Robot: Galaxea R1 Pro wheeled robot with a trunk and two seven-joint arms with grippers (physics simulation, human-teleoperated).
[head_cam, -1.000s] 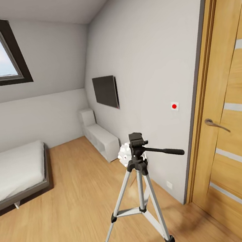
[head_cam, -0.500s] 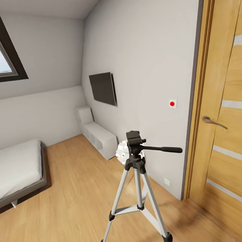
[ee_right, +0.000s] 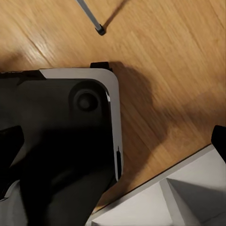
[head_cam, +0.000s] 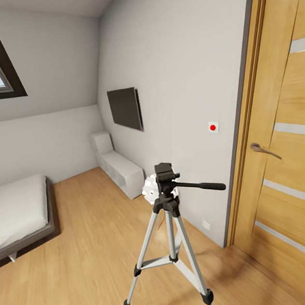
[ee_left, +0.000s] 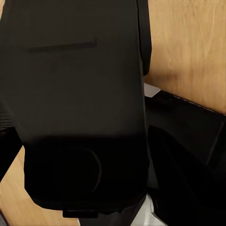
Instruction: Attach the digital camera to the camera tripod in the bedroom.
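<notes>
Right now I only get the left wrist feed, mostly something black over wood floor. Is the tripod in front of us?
Observer: Yes. In the head view the camera tripod stands upright on the wood floor straight ahead, close to the wall.
Operator: Is anything mounted on it?
Observer: No, its black head is bare on top.
Operator: Which way does the handle go?
Observer: The pan handle points right, toward the wooden door.
</notes>
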